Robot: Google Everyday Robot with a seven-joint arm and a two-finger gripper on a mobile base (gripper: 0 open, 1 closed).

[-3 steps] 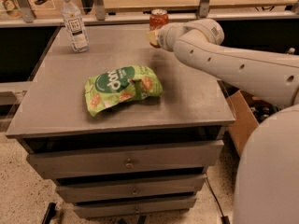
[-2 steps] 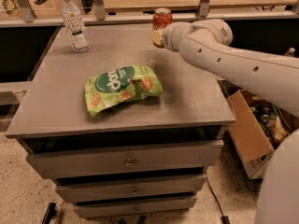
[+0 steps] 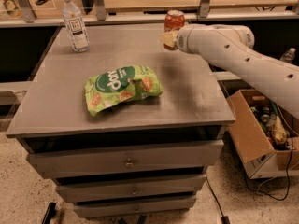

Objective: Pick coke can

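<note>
The coke can is red with a silver top and sits in my gripper over the back right part of the grey cabinet top. The gripper is shut on the can's lower part, which the yellowish fingers hide. The can is upright and looks lifted a little off the surface. My white arm reaches in from the right.
A green snack bag lies mid-table. A clear bottle with a white cap stands at the back left. A rail with posts runs behind the table. An open cardboard box sits on the floor at the right.
The gripper and the coke can have moved together to the right along the table's back edge. The bag and the bottle have not moved.
</note>
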